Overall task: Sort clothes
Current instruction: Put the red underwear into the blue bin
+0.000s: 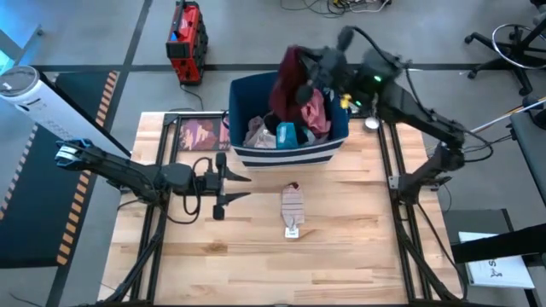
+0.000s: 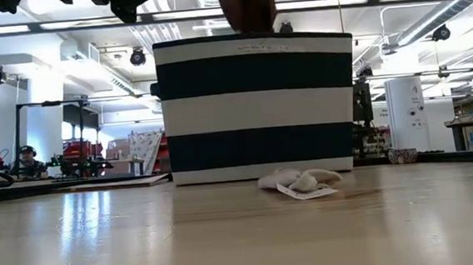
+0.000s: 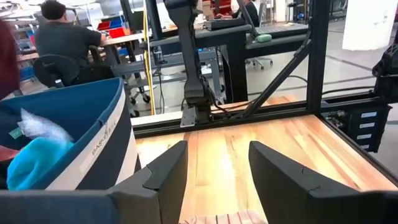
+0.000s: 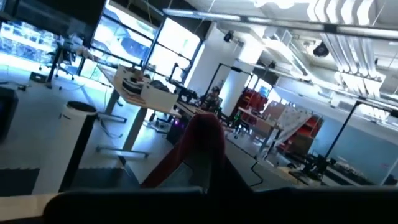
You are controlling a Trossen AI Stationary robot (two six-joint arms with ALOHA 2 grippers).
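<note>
Wooden table [image 1: 341,247] bears a striped cloth [image 1: 293,208]; left claw [image 1: 223,185] apart, right claw [image 1: 305,85] clamps maroon garment [image 1: 290,72].

A maroon garment [image 1: 293,78] hangs over the bin; teal [image 1: 286,134] and pink [image 1: 316,111] pieces lie inside; a pale striped piece [image 1: 293,207] lies flat on the desk.

Maroon garment [image 1: 294,81] hides right gripper [image 1: 304,90] fingertips; bin [image 2: 256,106] walls conceal clothes, low view.
</note>
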